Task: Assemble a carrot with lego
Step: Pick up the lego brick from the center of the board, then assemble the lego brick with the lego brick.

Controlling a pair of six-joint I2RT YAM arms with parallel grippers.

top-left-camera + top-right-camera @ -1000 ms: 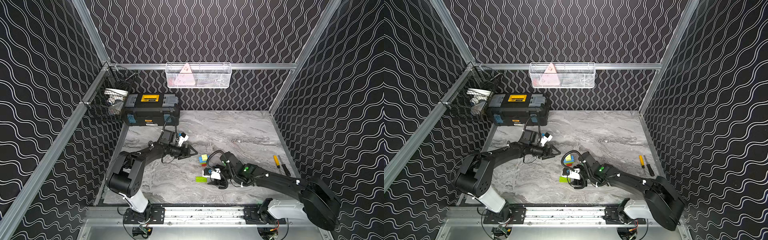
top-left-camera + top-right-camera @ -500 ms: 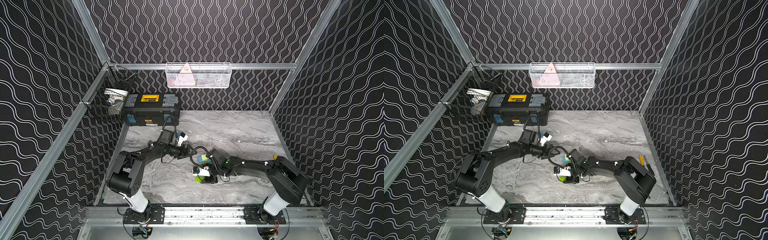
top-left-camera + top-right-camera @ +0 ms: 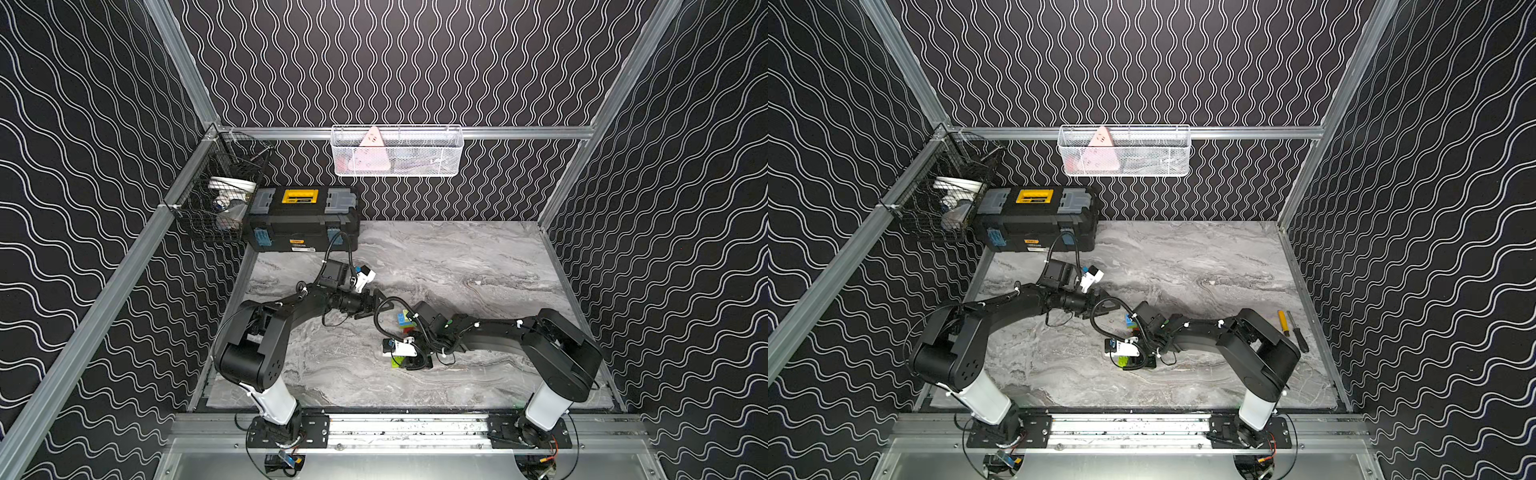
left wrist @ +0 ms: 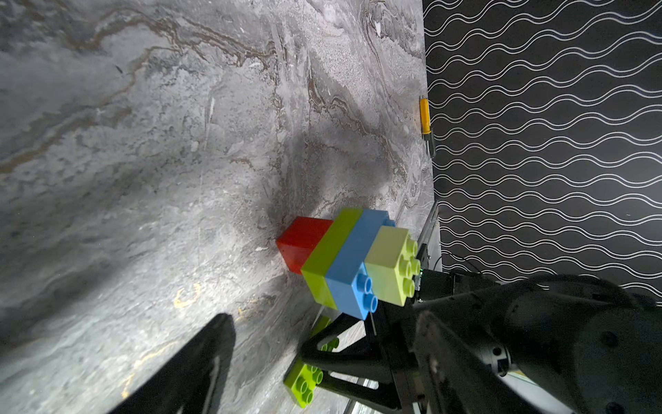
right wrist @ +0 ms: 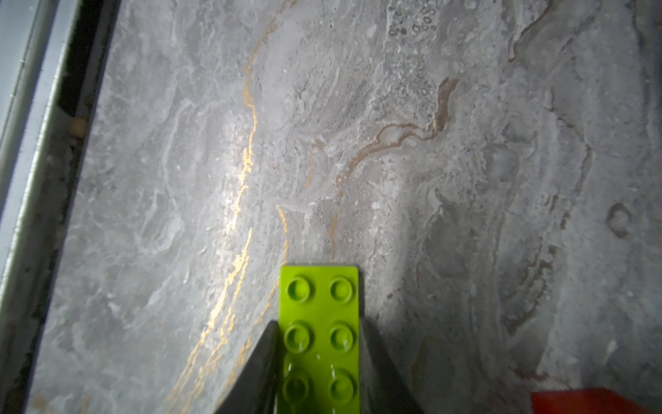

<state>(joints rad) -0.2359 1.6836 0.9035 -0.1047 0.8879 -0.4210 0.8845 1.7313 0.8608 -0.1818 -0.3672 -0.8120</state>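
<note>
Your right gripper (image 5: 318,324) is clamped on the long sides of a lime green brick (image 5: 320,344). The brick sits at the bottom centre of the right wrist view, studs toward the camera, with the marble table (image 5: 465,143) behind it. Your left gripper (image 3: 379,306) stands wide open and holds nothing, just left of centre in both top views. The carrot (image 4: 344,261), so far red, lime green, light blue and a pale yellow-green brick, stands on its red end near centre frame, just right of those open jaws.
</note>
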